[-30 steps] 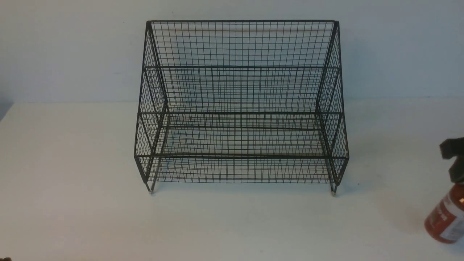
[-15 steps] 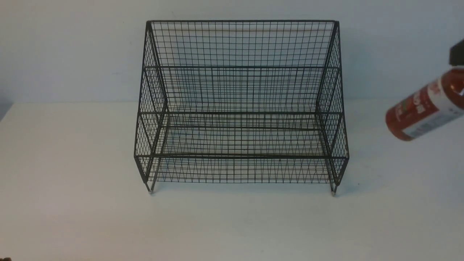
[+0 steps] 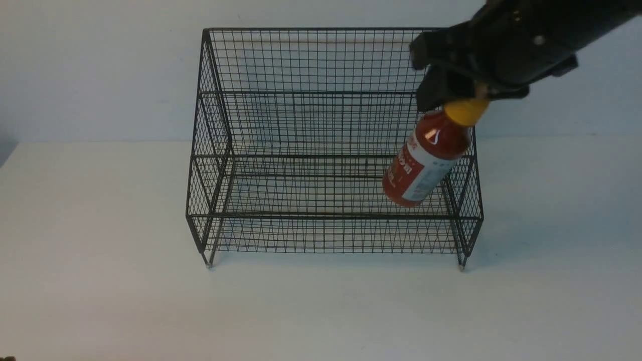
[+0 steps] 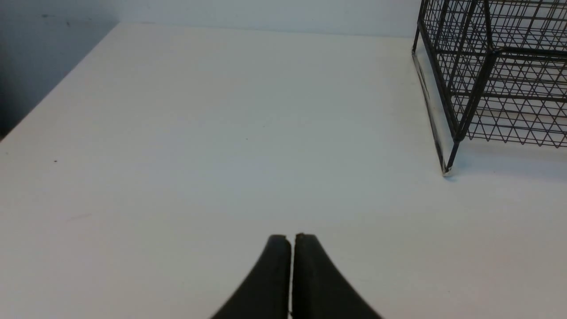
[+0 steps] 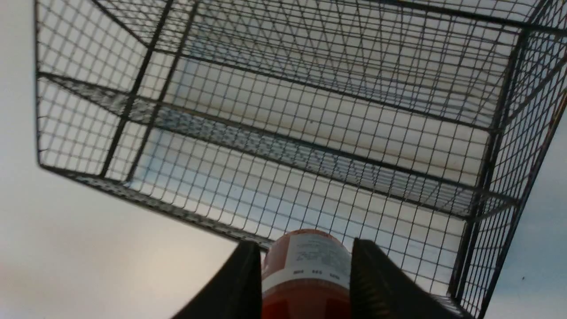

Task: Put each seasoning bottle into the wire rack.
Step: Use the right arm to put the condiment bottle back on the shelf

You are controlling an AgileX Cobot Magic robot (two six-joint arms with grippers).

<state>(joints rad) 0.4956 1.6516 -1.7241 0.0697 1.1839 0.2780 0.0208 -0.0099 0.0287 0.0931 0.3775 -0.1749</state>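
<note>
**Sauce bottle hanging over the rack's lower tier, ready to be set down**

Front view: my right pincer [image 3: 459,98] is clenched at the yellow nozzle cap of the small clear bottle of red sauce [image 3: 425,163]. The bottle hangs tilted above the right end of the lower tier of the large black wire-mesh rack [image 3: 331,216]. I'd straighten it, lower the base onto the mesh clear of the rack's right wall, then let go. The white label's red print is too blurred to read. Left wrist view: the left pincer [image 4: 291,241] is pressed shut on nothing, over the white bench [image 4: 177,133] left of the rack. Right wrist view: black fingers [image 5: 234,288] flank the bottle; the small print is illegible.
</note>
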